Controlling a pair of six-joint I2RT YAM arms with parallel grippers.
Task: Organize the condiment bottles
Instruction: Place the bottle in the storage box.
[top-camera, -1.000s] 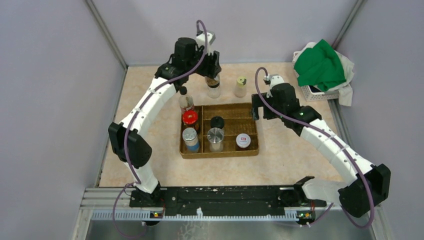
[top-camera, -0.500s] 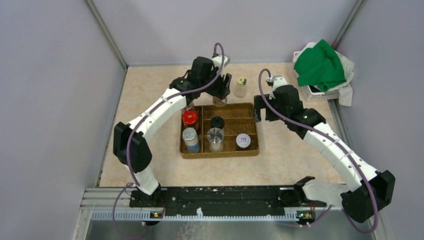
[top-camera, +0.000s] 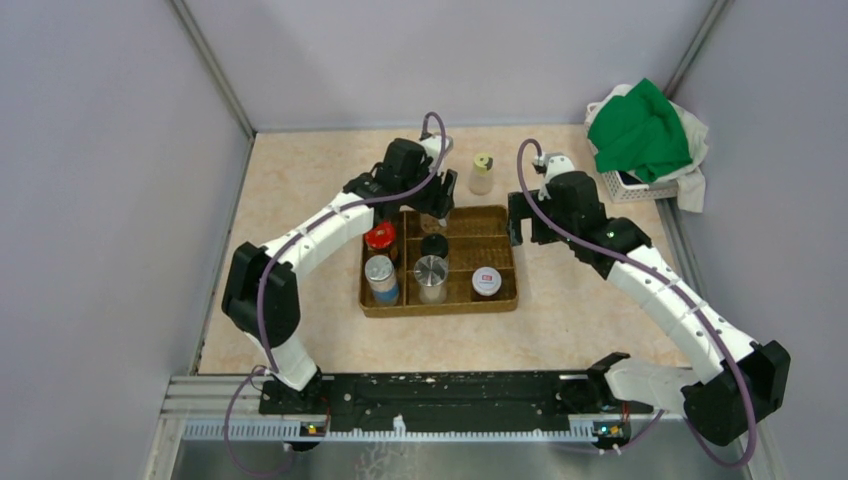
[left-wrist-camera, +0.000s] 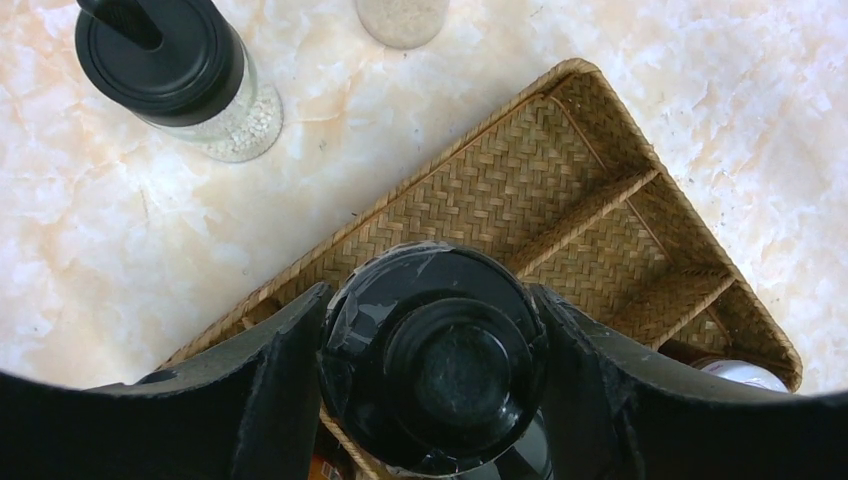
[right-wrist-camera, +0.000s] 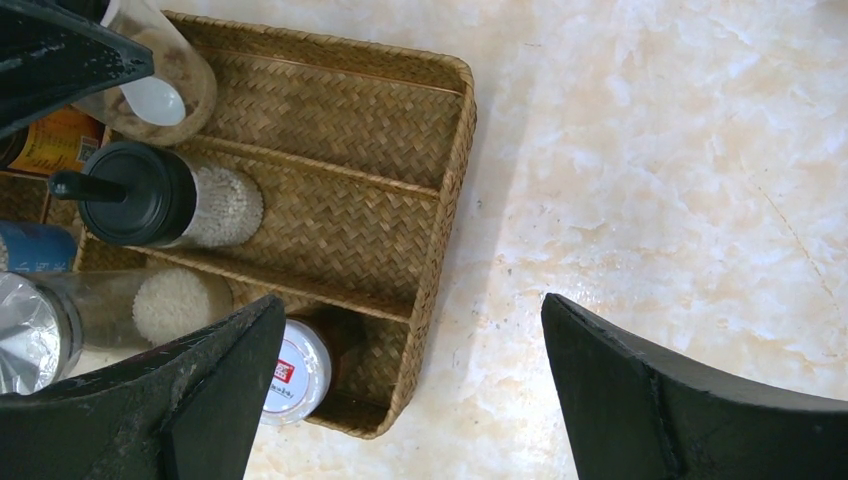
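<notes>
My left gripper (top-camera: 437, 203) is shut on a black-lidded jar (left-wrist-camera: 435, 360) and holds it over the back row of the brown woven tray (top-camera: 500, 300). The jar's glass body also shows in the right wrist view (right-wrist-camera: 165, 75). In the tray stand a red-lidded jar (top-camera: 380, 238), a blue jar with a silver lid (top-camera: 381, 272), a black-lidded jar (top-camera: 434, 243), a silver-lidded jar (top-camera: 431, 270) and a white-lidded jar (top-camera: 487, 281). A yellow-green-lidded jar (top-camera: 482, 173) stands behind the tray. My right gripper (top-camera: 518, 218) is open and empty over the tray's right edge (right-wrist-camera: 440, 230).
Another black-lidded jar of white grains (left-wrist-camera: 165, 65) stands on the table behind the tray. An orange-red label (right-wrist-camera: 50, 140) shows at the tray's left. A white basket with a green cloth (top-camera: 640, 135) sits at the back right. Walls close the left and back.
My left gripper has carried the black-lidded jar from the table behind the tray forward and down over the tray's back row. The right arm has hardly moved.
</notes>
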